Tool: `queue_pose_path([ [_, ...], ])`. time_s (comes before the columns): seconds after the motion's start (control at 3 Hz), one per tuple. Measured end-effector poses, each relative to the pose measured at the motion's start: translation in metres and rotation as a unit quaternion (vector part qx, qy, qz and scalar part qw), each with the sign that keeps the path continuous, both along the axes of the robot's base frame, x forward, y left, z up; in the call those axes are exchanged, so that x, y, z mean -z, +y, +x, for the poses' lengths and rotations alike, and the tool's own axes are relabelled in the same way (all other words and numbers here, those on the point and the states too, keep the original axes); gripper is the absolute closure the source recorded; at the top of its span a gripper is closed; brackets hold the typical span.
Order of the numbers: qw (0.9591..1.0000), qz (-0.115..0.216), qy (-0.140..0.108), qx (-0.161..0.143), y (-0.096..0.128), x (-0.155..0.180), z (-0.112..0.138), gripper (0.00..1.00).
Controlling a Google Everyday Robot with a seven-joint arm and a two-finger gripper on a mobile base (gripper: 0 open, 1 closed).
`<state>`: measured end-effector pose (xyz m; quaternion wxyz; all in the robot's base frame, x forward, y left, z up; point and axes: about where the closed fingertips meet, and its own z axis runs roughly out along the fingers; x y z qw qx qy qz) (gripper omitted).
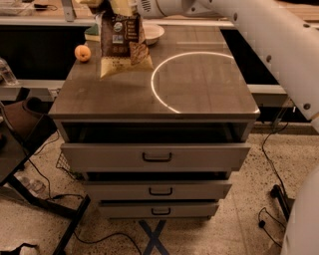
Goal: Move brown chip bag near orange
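Clearly the brown chip bag (121,44) is being released. It hangs upright at the back left of the counter (199,94), its lower edge looking just clear of the surface with a shadow under it. It is being let go at the top while its limp, crinkly body dangles straight and does not drag or fold on the wood.

The gripper (121,4) sits right at the upper edge of the view, above the bag. It is largely cut off there, but it is opening at the bag's top seam, letting go of the bag.

The orange (82,53) rests on the counter to the bag's left, near it but not touching, close to the counter's left edge. A white bowl (151,32) stands just behind and to the right of the bag. A bright ring of light (152,85) lies across the middle of the counter.

The white arm (279,45) comes in from the right foreground and reaches diagonally up and left across the counter's back corner. Its wrist is about level along the top of the view, which puts the gripper over the bag.

The bag already seems near the fruit, so letting it go looks like what remains.
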<state>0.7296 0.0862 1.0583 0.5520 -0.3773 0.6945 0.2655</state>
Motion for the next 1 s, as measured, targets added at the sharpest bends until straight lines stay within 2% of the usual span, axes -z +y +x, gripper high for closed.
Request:
queue_pose_path([
  [0.67, 1.0000, 0.000, 0.001, -0.004, 0.0047, 0.0011, -0.0010, 0.09],
  [1.0, 1.0000, 0.000, 0.001, -0.005, 0.0068, 0.0015, -0.0015, 0.00],
])
